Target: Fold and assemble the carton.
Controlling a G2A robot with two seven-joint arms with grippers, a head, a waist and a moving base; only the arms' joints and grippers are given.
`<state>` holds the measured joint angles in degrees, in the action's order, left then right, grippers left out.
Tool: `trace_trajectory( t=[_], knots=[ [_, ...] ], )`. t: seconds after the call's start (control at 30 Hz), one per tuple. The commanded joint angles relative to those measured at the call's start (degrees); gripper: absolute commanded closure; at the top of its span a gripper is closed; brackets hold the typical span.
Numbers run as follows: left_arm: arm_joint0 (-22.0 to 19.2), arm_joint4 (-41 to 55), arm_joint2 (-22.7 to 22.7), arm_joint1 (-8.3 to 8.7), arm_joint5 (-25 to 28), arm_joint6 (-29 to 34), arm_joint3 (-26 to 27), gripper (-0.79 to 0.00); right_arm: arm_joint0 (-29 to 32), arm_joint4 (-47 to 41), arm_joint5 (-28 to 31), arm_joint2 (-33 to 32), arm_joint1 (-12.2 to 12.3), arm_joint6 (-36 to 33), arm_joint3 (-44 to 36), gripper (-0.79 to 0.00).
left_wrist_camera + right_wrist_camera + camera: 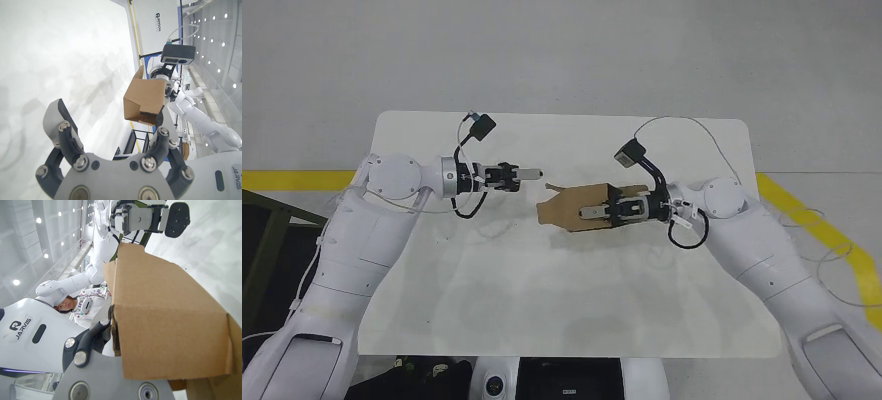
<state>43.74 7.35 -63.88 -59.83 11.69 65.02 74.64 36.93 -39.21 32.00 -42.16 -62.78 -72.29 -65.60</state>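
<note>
Cardboard of this kind is probably light and fairly stiff across its panels, but it will give at the creases and dent if you squeeze hard. The carton [577, 205] hangs above the middle of the table [542, 310], off the surface. It is partly formed, with one end open and small flaps loose at that end. Your right gripper [594, 212] is clenched on one wall of it, with one finger lying over the brown panel in the top view.

Your left gripper [532, 174] is spread wide and empty. It points at the carton from just beside it without touching. In the left wrist view the open end faces that gripper, with a notched flap showing at the mouth.

Take hold on a flat wall close to a fold, where the board looks firmest. Avoid a loose flap, which would likely bend or tear. Press the flaps with a fingertip rather than pinching them.

Count: one carton, two grippers, one table.
</note>
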Motion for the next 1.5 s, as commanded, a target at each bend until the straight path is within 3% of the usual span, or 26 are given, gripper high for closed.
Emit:
trace_trajectory(
  t=[0.0, 0.17, 0.9, 1.47],
  knots=[
    [0.05, -0.04, 0.52, -0.07, -0.18, 0.19, 0.05, -0.785, -0.05, -0.14, 0.04, 0.17, -0.03, 0.04, -0.3, 0.0],
    [-0.51, 0.71, 2.76, -0.47, -1.28, 2.8, -1.0, -0.785, -0.22, -0.8, 0.3, 0.48, -0.14, 0.3, -0.39, 0.0],
    [-2.35, 1.4, 7.19, -1.64, -0.84, 3.23, -0.86, -0.785, -1.11, -1.0, 2.26, 1.19, -0.64, 2.26, 0.47, 0.0],
    [-2.63, 1.87, 6.32, -1.51, -0.07, 2.72, -1.67, -0.785, -1.16, -0.28, 3.3, 0.43, -0.31, 3.3, 2.24, 0.0]
  ],
)
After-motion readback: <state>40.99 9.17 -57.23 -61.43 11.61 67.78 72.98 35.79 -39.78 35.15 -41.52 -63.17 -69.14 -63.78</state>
